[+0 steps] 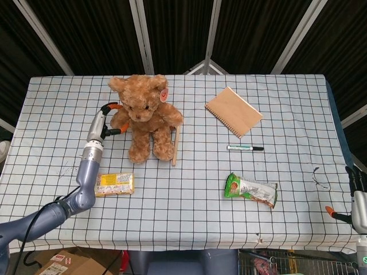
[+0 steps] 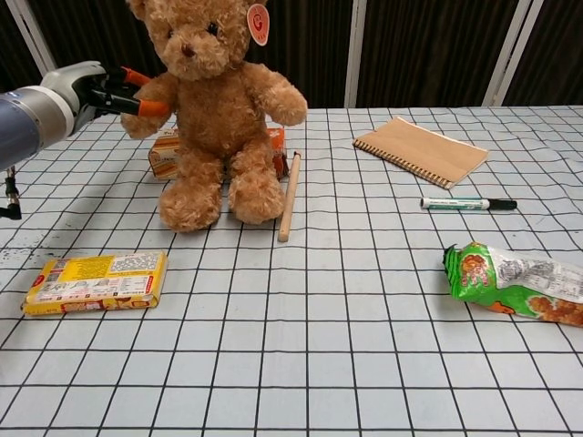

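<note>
A brown teddy bear (image 1: 146, 120) (image 2: 214, 109) sits upright at the back left of the checked table (image 1: 189, 223), a round tag at its ear. My left hand (image 1: 103, 121) (image 2: 96, 91) reaches in from the left, and its orange-tipped fingers are opening around the bear's arm on that side. My right hand (image 1: 358, 197) hangs off the table's right front corner with its fingers spread, holding nothing. It does not show in the chest view.
An orange box (image 2: 164, 155) stands behind the bear and a wooden stick (image 2: 289, 196) lies beside it. A yellow packet (image 1: 114, 184) lies front left. To the right are a tan notebook (image 1: 233, 111), a marker (image 1: 245, 148) and a green snack bag (image 1: 250, 190).
</note>
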`<state>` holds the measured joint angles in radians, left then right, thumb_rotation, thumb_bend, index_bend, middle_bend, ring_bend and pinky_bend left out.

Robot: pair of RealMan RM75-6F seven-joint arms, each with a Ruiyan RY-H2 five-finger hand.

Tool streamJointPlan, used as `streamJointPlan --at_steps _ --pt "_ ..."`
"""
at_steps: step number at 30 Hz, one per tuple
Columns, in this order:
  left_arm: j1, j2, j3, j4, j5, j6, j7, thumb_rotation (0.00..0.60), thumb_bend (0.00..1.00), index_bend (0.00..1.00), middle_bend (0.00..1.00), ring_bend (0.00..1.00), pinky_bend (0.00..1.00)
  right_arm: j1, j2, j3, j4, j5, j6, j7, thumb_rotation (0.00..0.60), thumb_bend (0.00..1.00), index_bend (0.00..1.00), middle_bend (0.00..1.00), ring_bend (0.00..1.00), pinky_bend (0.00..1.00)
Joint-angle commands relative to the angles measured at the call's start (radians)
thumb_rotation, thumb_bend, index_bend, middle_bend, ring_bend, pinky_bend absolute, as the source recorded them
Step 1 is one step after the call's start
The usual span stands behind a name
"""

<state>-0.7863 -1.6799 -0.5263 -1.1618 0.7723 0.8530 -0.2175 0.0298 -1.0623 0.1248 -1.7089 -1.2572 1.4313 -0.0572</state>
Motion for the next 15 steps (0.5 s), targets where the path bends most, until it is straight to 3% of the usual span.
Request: streamJointPlan --at_steps 1,6,10,12,15 --pt "0.022 0.041 0.019 -0.051 -0.004 -0.002 0.030 0.600 0.37 0.23 0.02 0.00 0.00 -0.001 0.001 0.000 0.001 -0.002 0.002 0.004 0.600 0.12 0.00 0.00 0.00 0.00" --pt "0.071 0.098 0.038 -0.142 -0.011 0.078 0.082 0.600 0.36 0.17 0.00 0.00 0.00 -0.002 0.002 -0.001 -0.003 -0.008 0.004 0.003 0.600 0.13 0.00 0.00 0.00 0.00" --pt "0.166 0.202 0.062 -0.321 0.054 0.180 0.077 0.600 0.36 0.17 0.00 0.00 0.00 0.000 0.003 -0.003 -0.006 -0.015 0.003 0.002 0.600 0.13 0.00 0.00 0.00 0.00" --pt "0.245 0.287 0.116 -0.443 0.122 0.252 0.104 0.600 0.36 0.18 0.00 0.00 0.00 0.000 0.002 -0.004 -0.008 -0.021 0.004 0.003 0.600 0.13 0.00 0.00 0.00 0.00" --pt "0.380 0.417 0.258 -0.588 0.221 0.410 0.261 0.600 0.36 0.18 0.00 0.00 0.00 0.002 0.003 -0.007 -0.010 -0.028 0.000 0.006 0.600 0.13 0.00 0.00 0.00 0.00"
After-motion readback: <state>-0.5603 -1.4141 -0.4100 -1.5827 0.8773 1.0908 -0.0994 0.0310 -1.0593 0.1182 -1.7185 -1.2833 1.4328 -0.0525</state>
